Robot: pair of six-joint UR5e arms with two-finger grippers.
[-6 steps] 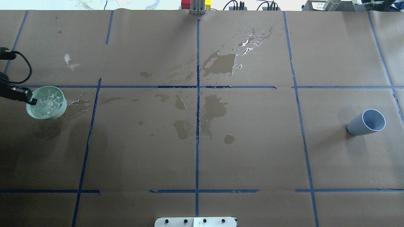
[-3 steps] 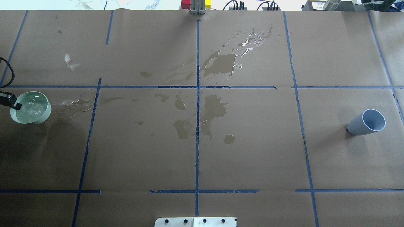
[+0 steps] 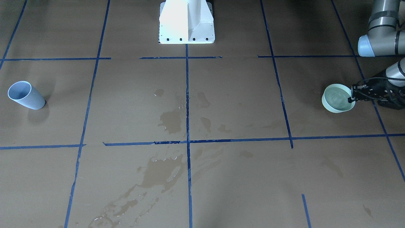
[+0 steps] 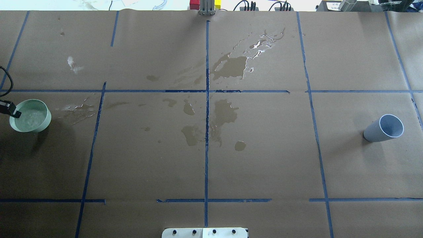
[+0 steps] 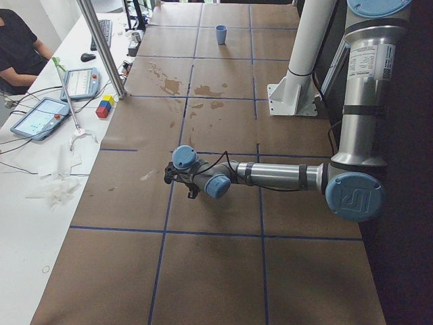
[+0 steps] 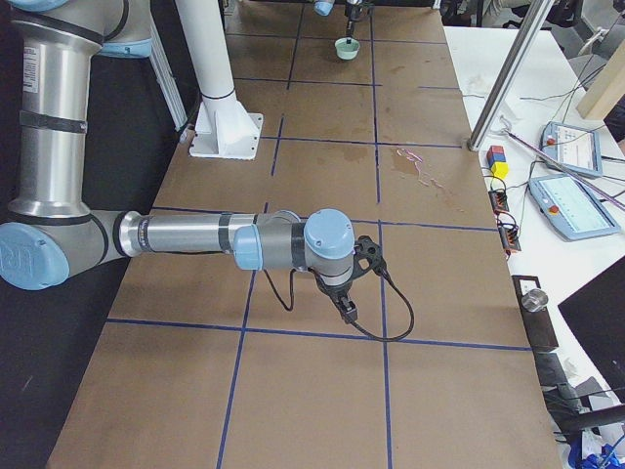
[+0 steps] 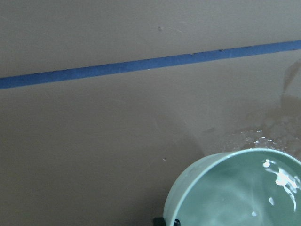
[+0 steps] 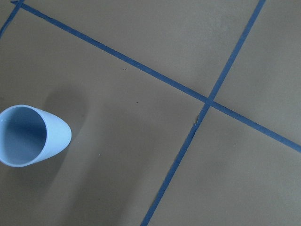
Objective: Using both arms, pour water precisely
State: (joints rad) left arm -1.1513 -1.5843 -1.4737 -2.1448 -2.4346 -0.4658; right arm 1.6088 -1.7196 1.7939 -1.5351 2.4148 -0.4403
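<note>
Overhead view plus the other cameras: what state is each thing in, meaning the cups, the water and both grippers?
green cup: holds water, gripped at its rim.
water: inside the green cup, none pouring.
blue cup: upright, empty, ungripped.
left gripper: shut on the green cup's rim.
right gripper: not on the blue cup; open.

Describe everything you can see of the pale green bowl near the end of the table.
The green bowl is round and pale mint, with a thin rim and a smooth wall that looks like plastic or glazed ceramic. It is upright and holds clear water with small glints. The left tool pinches its rim on the side facing the table's end. A wet stain lies just beside it. Whether its base touches the brown paper cannot be told.
</note>
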